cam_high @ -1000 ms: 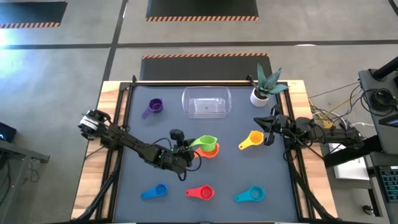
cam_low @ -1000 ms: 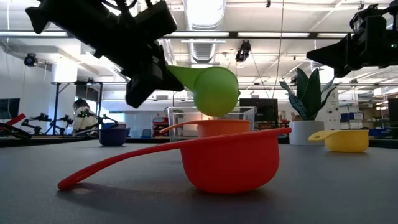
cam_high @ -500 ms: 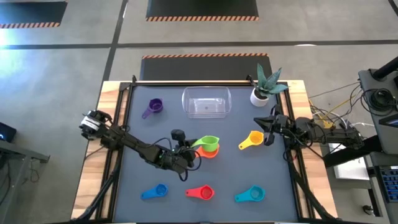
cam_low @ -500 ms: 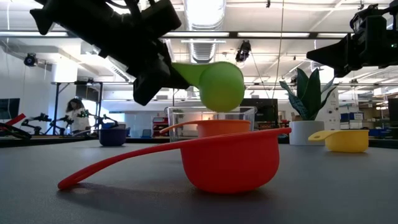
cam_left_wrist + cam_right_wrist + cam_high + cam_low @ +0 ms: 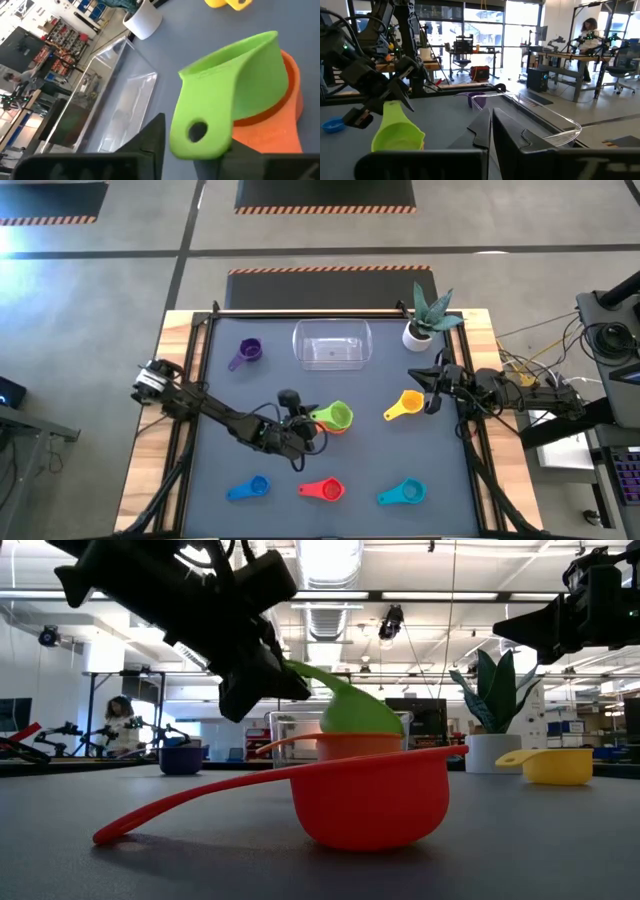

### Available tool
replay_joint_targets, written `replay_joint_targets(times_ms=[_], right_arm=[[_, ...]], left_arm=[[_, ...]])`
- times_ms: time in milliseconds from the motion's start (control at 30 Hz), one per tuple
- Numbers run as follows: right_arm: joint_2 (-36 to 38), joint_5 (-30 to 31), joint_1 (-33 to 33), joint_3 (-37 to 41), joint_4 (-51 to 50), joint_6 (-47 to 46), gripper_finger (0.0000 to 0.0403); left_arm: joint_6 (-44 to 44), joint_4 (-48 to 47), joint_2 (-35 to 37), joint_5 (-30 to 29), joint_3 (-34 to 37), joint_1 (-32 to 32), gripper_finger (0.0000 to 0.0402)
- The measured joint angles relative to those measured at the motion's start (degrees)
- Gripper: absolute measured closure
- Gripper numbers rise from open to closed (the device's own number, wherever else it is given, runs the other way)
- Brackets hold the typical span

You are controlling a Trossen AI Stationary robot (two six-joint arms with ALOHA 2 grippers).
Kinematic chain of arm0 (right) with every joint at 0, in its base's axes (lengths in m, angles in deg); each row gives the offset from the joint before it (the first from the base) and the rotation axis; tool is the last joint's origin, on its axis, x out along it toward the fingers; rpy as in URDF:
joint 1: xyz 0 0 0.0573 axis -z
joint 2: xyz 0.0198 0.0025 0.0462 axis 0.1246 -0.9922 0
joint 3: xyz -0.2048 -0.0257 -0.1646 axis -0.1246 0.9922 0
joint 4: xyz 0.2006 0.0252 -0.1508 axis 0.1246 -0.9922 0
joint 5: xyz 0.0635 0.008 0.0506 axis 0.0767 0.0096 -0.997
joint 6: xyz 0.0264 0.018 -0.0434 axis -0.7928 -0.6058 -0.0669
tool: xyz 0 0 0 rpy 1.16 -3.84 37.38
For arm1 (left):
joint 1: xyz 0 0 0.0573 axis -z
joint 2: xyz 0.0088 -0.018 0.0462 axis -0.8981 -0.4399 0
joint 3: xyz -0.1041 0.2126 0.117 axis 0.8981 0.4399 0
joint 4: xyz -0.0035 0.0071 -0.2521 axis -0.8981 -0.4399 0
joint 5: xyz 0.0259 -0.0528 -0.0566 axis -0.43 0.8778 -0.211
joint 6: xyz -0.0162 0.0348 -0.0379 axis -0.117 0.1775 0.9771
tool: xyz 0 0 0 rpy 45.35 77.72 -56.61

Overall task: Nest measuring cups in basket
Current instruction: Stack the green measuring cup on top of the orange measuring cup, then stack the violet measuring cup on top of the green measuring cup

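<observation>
left gripper [image 5: 303, 423] opening around the green cup's [image 5: 335, 416] handle, bowl seated in the orange cup [image 5: 280, 120] at table centre, handle pointing to nine o'clock, right gripper [image 5: 432, 388] fingers closed and empty beside the yellow cup [image 5: 408, 402], basket [image 5: 332, 345] at twelve o'clock

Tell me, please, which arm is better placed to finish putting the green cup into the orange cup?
The left. Its hand is opening around the handle of the green cup, partly seated in the orange cup. The right hand waits near the table's right edge, beside the yellow cup.
</observation>
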State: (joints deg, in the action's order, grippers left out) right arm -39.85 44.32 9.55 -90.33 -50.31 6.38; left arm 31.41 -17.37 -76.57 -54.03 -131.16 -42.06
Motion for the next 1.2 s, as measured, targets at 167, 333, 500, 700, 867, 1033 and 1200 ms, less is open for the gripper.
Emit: replay_joint_targets(times_ms=[167,333,500,700,867,1033,1200], right_arm=[[0.0,0.0,0.0,0.0,0.0,0.0,0.0394],[0.0,0.0,0.0,0.0,0.0,0.0,0.0394],[0.0,0.0,0.0,0.0,0.0,0.0,0.0394],[0.0,0.0,0.0,0.0,0.0,0.0,0.0394],[0.0,0.0,0.0,0.0,0.0,0.0,0.0394],[0.0,0.0,0.0,0.0,0.0,0.0,0.0394],[0.0,0.3,0.0,0.0,0.0,0.0,0.0394]], left_arm=[[-0.7,-0.4,-1.3,0.0,-1.3,0.1,0.0294],[-0.1,-7.3,-1.2,2.8,-4.8,1.2,0.0260],[9.1,-25.5,-0.9,9.5,-12.7,1.9,0.0227],[18.1,-42.0,-0.7,11.3,-19.5,3.5,0.0196],[17.1,-45.2,1.9,9.2,-23.6,5.7,0.0188],[19.2,-47.0,10.8,8.7,-16.9,4.1,0.0189],[25.0,-45.3,21.5,14.8,-4.6,-1.1,0.0204]])
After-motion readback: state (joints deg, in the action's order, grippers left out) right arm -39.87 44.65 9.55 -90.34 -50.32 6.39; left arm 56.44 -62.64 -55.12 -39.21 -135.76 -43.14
